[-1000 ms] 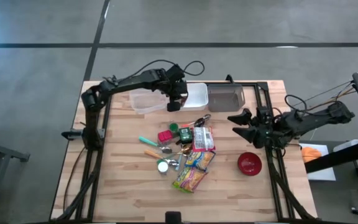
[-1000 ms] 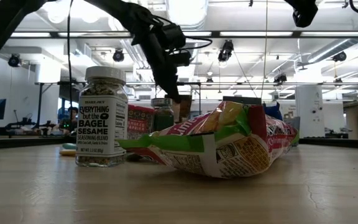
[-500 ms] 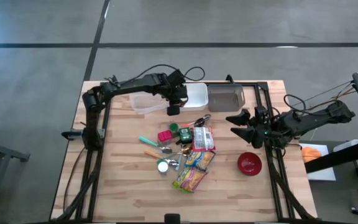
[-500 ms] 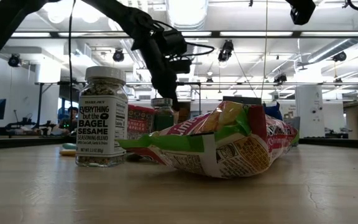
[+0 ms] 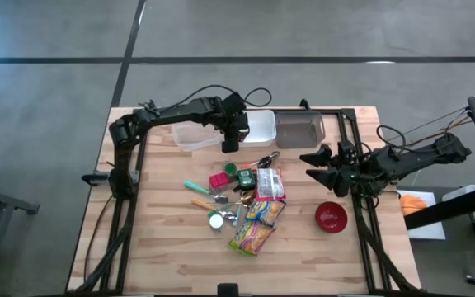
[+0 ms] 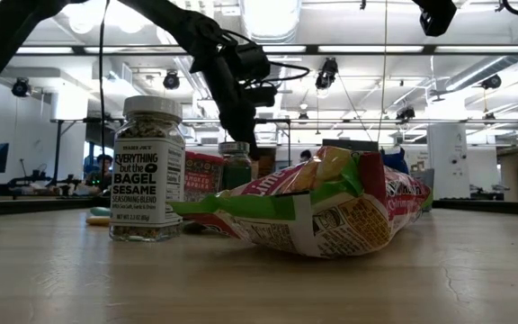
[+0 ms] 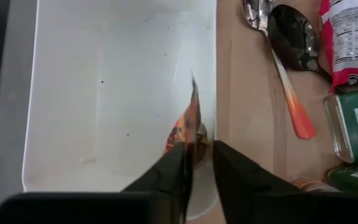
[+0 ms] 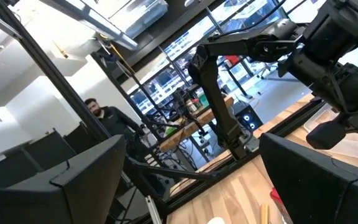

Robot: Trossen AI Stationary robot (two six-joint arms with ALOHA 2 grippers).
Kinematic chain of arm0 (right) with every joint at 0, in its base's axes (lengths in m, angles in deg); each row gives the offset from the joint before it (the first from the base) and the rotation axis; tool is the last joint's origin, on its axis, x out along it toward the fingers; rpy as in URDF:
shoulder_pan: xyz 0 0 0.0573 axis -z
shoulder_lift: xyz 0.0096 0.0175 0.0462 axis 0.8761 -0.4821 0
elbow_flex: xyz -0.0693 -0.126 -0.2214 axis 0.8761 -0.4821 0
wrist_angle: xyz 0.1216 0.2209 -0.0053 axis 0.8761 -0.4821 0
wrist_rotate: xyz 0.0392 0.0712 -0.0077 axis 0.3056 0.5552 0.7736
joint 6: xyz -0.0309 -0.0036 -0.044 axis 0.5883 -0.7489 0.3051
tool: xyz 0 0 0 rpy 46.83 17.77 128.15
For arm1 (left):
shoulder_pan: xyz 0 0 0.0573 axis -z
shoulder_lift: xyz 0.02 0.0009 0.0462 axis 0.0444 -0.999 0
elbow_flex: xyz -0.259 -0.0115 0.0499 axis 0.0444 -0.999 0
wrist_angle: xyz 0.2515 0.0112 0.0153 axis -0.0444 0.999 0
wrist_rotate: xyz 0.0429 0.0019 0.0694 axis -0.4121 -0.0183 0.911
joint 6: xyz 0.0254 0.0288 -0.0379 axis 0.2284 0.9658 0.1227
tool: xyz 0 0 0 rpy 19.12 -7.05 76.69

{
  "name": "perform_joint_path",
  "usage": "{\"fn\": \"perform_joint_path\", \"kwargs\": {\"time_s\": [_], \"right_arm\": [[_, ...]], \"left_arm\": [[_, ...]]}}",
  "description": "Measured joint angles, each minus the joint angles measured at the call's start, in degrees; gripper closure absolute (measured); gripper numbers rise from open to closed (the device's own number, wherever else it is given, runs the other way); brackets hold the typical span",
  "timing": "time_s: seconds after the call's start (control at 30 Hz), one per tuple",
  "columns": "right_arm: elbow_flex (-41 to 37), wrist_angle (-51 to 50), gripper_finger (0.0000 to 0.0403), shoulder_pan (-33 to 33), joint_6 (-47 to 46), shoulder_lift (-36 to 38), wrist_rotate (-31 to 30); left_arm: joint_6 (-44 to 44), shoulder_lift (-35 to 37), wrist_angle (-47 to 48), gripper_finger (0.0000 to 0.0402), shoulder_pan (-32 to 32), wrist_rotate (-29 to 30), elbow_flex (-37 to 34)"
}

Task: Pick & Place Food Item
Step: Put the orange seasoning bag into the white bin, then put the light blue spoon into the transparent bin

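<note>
My left jaws (image 7: 199, 163) hover over the white tray (image 7: 104, 87) at the worktop's (image 5: 171, 247) far edge, slightly parted, the orange food packet (image 7: 188, 127) between them inside the tray. Right jaws (image 5: 313, 165) wait wide apart near the right edge.

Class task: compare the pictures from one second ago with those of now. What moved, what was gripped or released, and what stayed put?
The left gripper moved slightly toward the table's front, over the white bin's edge, and lowered. Its fingers have begun to part around a thin orange packet standing inside the bin. The right gripper, open, and the pile of items stayed as they were.
</note>
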Motion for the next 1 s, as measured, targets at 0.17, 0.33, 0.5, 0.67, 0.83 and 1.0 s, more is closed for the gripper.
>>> {"fn": "perform_joint_path", "kwargs": {"time_s": [0.17, 0.33, 0.5, 0.67, 0.83, 1.0], "right_arm": [[0.00, -0.01, 0.0037, 0.00, 0.00, 0.00, 0.00], [0.00, -0.01, 0.0037, 0.00, 0.00, 0.02, 0.02], [0.00, -0.01, 0.0037, 0.00, 0.00, 0.04, 0.02], [0.00, -0.04, 0.0037, -0.01, 0.00, 0.04, 0.04], [0.00, -0.04, 0.0037, 0.00, -0.09, 0.04, 0.09], [0.02, -0.05, 0.0037, 0.00, -0.21, 0.01, 0.27]], "left_arm": [[-1.27, 0.38, 0.50, 0.0240, -0.02, 1.10, 0.04], [-1.22, 1.69, 0.80, 0.0197, 0.00, 1.24, 0.24], [-1.22, 3.51, 1.29, 0.0166, 0.04, 1.28, 0.35], [-1.64, 6.61, 4.19, 0.0145, 0.26, 1.29, 0.35], [-5.46, 11.27, 9.21, 0.0141, 1.51, 1.26, 0.42], [-8.34, 15.08, 16.00, 0.0140, 5.08, 0.91, 0.40]]}}
